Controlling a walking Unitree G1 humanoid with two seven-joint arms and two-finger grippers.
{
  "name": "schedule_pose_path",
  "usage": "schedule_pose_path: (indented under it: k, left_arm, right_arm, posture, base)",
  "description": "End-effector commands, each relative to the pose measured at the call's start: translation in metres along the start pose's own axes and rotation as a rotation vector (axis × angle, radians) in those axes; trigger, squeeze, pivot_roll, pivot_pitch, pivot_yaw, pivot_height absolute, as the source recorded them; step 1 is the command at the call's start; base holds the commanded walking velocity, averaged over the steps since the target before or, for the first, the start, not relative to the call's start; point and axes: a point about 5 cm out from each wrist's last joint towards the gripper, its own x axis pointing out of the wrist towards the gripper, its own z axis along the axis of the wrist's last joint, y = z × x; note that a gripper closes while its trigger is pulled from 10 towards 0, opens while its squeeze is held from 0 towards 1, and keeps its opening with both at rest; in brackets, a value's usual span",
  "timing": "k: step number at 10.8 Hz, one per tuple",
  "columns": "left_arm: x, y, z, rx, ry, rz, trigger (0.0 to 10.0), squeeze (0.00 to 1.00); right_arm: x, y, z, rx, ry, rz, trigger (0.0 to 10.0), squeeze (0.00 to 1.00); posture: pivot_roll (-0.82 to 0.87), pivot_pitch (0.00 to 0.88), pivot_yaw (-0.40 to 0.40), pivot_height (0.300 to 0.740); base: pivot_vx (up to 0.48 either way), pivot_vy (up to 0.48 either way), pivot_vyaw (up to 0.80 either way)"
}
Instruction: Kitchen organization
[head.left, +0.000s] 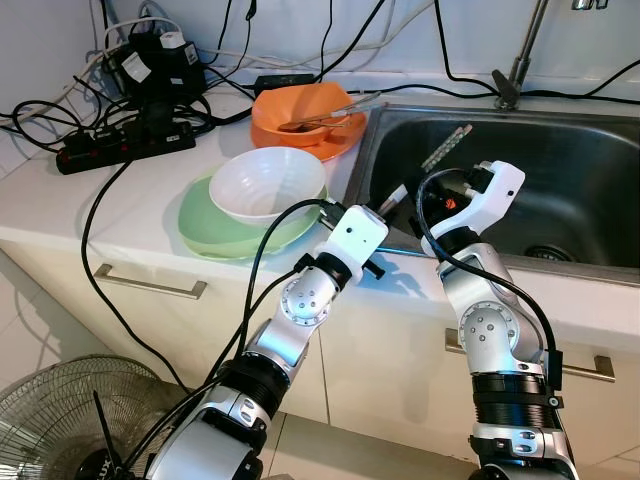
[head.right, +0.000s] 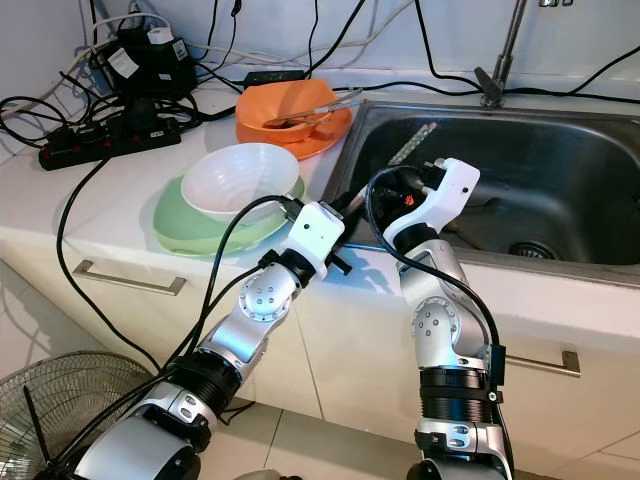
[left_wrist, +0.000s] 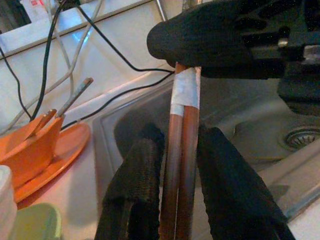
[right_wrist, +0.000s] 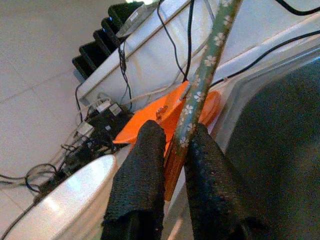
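Observation:
My left gripper (left_wrist: 181, 134) is shut on a pair of brown chopsticks (left_wrist: 181, 165) with a white tape band, held upright over the sink's front left corner (head.left: 392, 203). Just to its right, my right gripper (right_wrist: 176, 131) is shut on the same pair, whose green upper ends with a white flower print (right_wrist: 205, 65) point up and back over the basin (head.left: 447, 147). The black fingers (left_wrist: 215, 35) of the right gripper hold the pair above the white band.
The steel sink (head.left: 590, 170) lies ahead with a faucet (head.left: 515, 70) behind. On the counter to the left stand an orange bowl (head.left: 300, 105) holding utensils on an orange plate, and a white bowl (head.left: 265, 183) on a green plate (head.left: 200, 225). Power strip (head.left: 120, 150) and cables sit far left; a fan (head.left: 60, 420) stands on the floor.

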Motion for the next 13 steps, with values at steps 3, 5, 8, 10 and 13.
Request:
schedule_pose_path:
  k: [3, 5, 8, 10, 13]
  left_arm:
    - [-0.002, 0.0, -0.001, 0.016, -0.003, -0.011, 10.0, 1.0]
    - [-0.002, 0.0, -0.001, 0.043, -0.004, -0.008, 10.0, 0.0]
    - [-0.002, 0.0, -0.001, 0.037, -0.006, -0.009, 10.0, 0.0]
    - [-0.002, -0.002, -0.001, 0.02, -0.012, -0.019, 10.0, 0.0]
    - [-0.004, -0.01, -0.003, -0.133, 0.002, -0.08, 10.0, 0.0]
  right_arm:
    - [0.005, -0.001, 0.006, 0.013, -0.036, -0.027, 0.0, 0.0]
    - [0.005, -0.007, 0.012, 0.017, -0.069, -0.067, 0.0, 0.0]
    - [0.006, -0.023, 0.029, -0.04, -0.151, -0.149, 0.0, 0.0]
    - [0.005, -0.036, 0.043, -0.071, -0.212, -0.206, 0.0, 0.0]
    - [0.003, -0.049, 0.058, -0.209, -0.27, -0.27, 7.3, 0.0]
  posture:
    - [0.03, 0.0, 0.091, 0.74]
    - [0.03, 0.0, 0.092, 0.74]
    - [0.03, 0.0, 0.094, 0.74]
    - [0.03, 0.0, 0.094, 0.74]
    - [0.03, 0.0, 0.097, 0.74]
  base:
    - [0.0, 0.0, 0.0]
    - [0.0, 0.0, 0.0]
    - [0.0, 0.0, 0.0]
    - [0.0, 0.0, 0.0]
    - [0.0, 0.0, 0.0]
